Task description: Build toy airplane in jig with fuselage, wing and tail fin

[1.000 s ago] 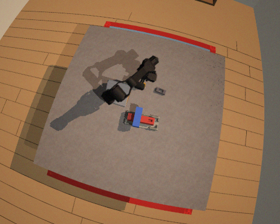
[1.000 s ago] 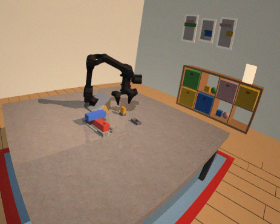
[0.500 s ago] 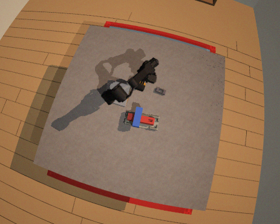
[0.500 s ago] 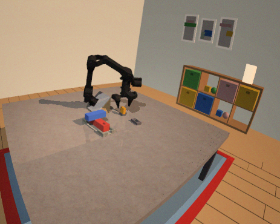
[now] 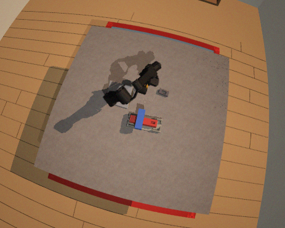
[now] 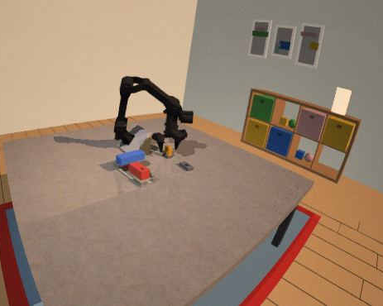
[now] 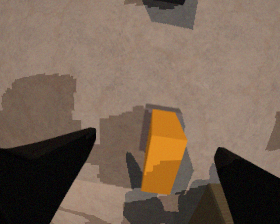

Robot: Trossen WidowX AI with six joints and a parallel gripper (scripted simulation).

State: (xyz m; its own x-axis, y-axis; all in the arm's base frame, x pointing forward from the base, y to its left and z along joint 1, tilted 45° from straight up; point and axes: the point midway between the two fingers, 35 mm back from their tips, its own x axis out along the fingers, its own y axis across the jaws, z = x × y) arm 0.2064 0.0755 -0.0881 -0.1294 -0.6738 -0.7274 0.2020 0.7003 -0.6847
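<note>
The red fuselage (image 5: 149, 122) (image 6: 139, 170) lies in the pale cradle of the jig (image 5: 158, 131). The blue wing (image 5: 140, 119) (image 6: 131, 157) lies across its top; its tab is hidden. A small dark socket shows on the fuselage near the end away from the wing. The orange tail fin (image 6: 168, 150) (image 7: 163, 150) stands on the table, apart from the jig, and shows in the top view only as a small orange patch. My gripper (image 6: 169, 150) (image 7: 156, 144) is open and low, one finger on each side of the fin, with a gap on both sides.
A small dark grey block (image 5: 160, 92) (image 6: 185, 166) with a recess lies on the table near the fin. A light grey sloped block (image 6: 138, 137) with a tan side stands between the arm's base and the fin; its tan side (image 7: 211, 200) shows near the right finger in the wrist view.
</note>
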